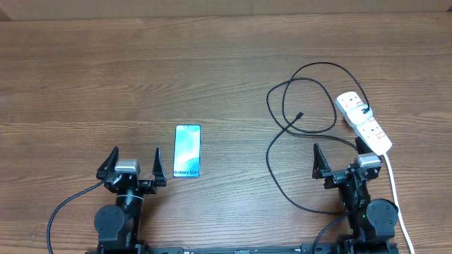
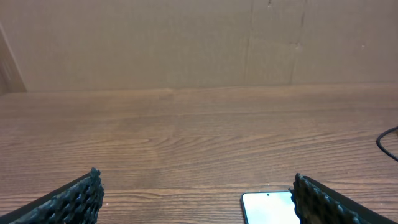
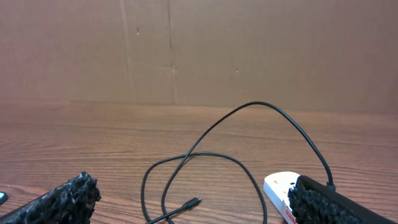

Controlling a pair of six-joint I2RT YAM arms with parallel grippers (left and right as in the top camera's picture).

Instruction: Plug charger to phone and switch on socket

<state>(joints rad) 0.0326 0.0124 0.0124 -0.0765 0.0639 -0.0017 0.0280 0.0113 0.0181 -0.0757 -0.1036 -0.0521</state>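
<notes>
Both grippers are sitting spread wide and empty at the near edge of the brown wooden table [image 1: 212, 70], the left gripper [image 1: 136, 152] just beside the slim teal-screened smartphone [image 1: 187, 151], the right gripper [image 1: 337, 149] near the white elongated power strip [image 1: 364, 121]. The long thin black charger cable [image 3: 258, 103] is lying looped between phone and strip (limp and light, probably best pinched just behind its small plug tip [image 1: 300, 114]), with bare tabletop stretching beyond

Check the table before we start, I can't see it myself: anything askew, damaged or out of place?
Nothing damaged or spilled. The charger lies in loose loops, its plug tip free, apart from the phone; the socket lies slanted.
</notes>
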